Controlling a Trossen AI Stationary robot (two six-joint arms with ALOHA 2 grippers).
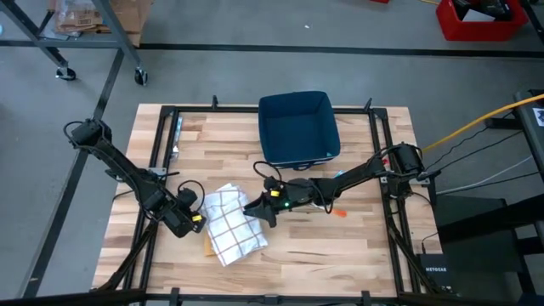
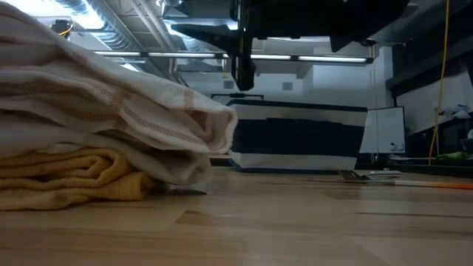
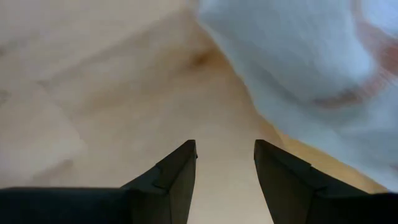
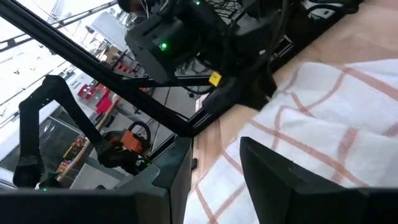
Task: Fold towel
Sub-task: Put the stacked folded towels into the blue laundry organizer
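The white towel with red checks [image 1: 229,223] lies folded near the table's middle front. Its underside rests on a yellow cloth [image 2: 66,177], which peeks out at the towel's near left corner [image 1: 208,246]. My left gripper [image 1: 194,219] stands open at the towel's left edge, pointing steeply down over bare wood [image 3: 225,168], with the towel [image 3: 311,68] just beside it. My right gripper [image 1: 253,209] is open above the towel's right edge, pointing about level toward the left. Between its fingers [image 4: 217,180] the towel [image 4: 336,118] and bare wood farther off show.
A dark blue bin [image 1: 297,127] stands at the table's far middle. A small orange object [image 1: 340,212] and a metal utensil [image 2: 362,175] lie on the wood to the right of the towel. A black frame [image 1: 166,144] runs around the table. Bare wood lies along the near edge.
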